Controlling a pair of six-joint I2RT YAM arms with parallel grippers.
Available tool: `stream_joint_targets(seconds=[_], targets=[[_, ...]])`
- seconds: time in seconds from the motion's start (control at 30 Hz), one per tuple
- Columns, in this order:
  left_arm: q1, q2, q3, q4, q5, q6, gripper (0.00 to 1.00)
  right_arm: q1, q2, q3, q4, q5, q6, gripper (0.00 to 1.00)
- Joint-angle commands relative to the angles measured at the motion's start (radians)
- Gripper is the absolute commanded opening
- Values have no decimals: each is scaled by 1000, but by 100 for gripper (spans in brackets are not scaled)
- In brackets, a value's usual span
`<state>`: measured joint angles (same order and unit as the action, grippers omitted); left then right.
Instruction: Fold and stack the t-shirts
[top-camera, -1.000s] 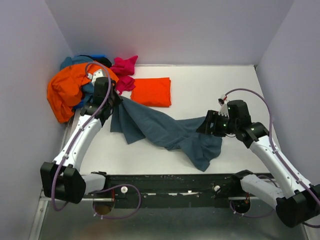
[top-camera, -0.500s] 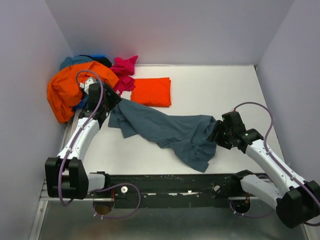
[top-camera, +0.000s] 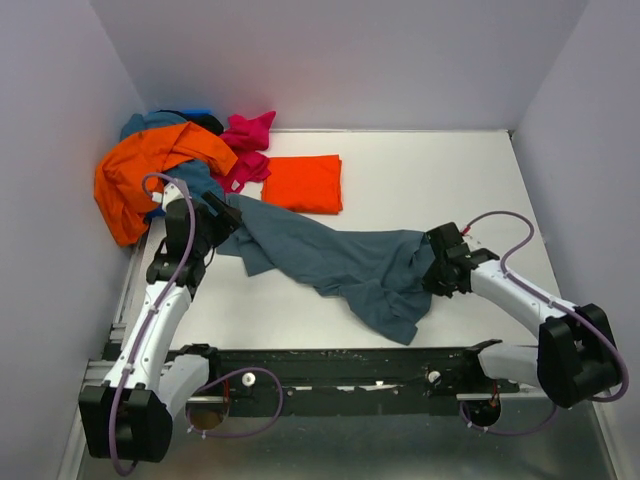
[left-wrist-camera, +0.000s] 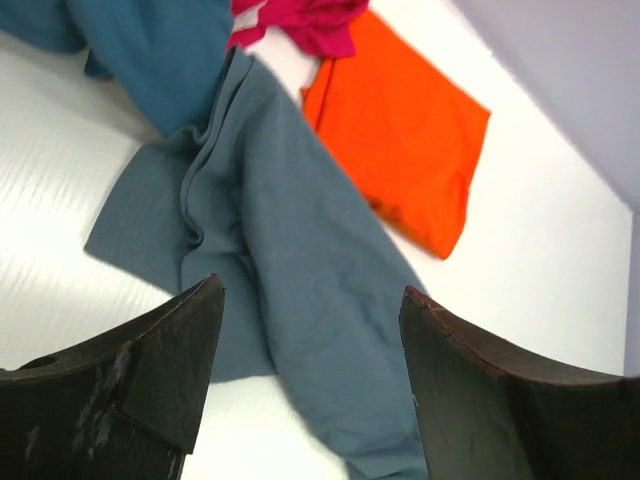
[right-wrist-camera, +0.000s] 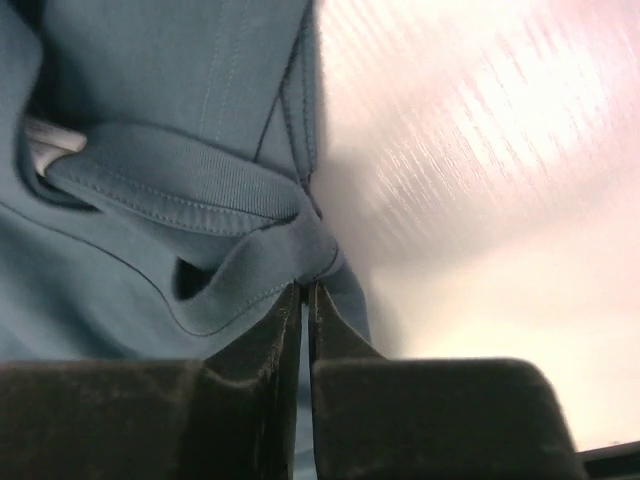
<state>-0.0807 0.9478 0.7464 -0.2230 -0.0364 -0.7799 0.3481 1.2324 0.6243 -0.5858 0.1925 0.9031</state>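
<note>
Right hand (right-wrist-camera: 306, 290) first: it is clenched tight, fingers all but meeting, with a hemmed fold of the slate blue-grey t-shirt (right-wrist-camera: 150, 180) pinched between the tips. From above, that right hand (top-camera: 433, 270) sits low on the white surface (top-camera: 440, 180) at the shirt's 3 o'clock end.

Over to the left hand (left-wrist-camera: 312, 295): released, fingers spread wide, nothing between them, hanging above the other end of the same shirt. In the overhead view the left hand (top-camera: 228, 212) is at the shirt's 10 o'clock corner.

Between the two, the slate blue-grey t-shirt (top-camera: 340, 262) lies unfolded and rumpled, a long band running from 10 o'clock down to 4 o'clock across the middle of the surface.

Just beyond it at 12 o'clock sits the orange-red t-shirt (top-camera: 303, 183), folded flat into a neat rectangle.

Out at the far 10 o'clock corner there is a loose heap: the orange t-shirt (top-camera: 135, 180) draped on top, the magenta t-shirt (top-camera: 247, 135) on its 3 o'clock side, beside the folded one, and the teal t-shirt (top-camera: 145, 124) peeking out behind.
</note>
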Motion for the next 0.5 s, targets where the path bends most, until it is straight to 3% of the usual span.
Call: stream_joint_targets(seconds=[0.0,0.2,0.47], targets=[[-4,-44,-71,-32,30,-15,80,-6,-46,14,0,120,71,1],[-4,-93,-130,-61,33,-10,78,-90,-139,135,4,154,-35,1],[-5,-112,-211,-124,49,-50,72,-184,16,380,15,134,-127,1]])
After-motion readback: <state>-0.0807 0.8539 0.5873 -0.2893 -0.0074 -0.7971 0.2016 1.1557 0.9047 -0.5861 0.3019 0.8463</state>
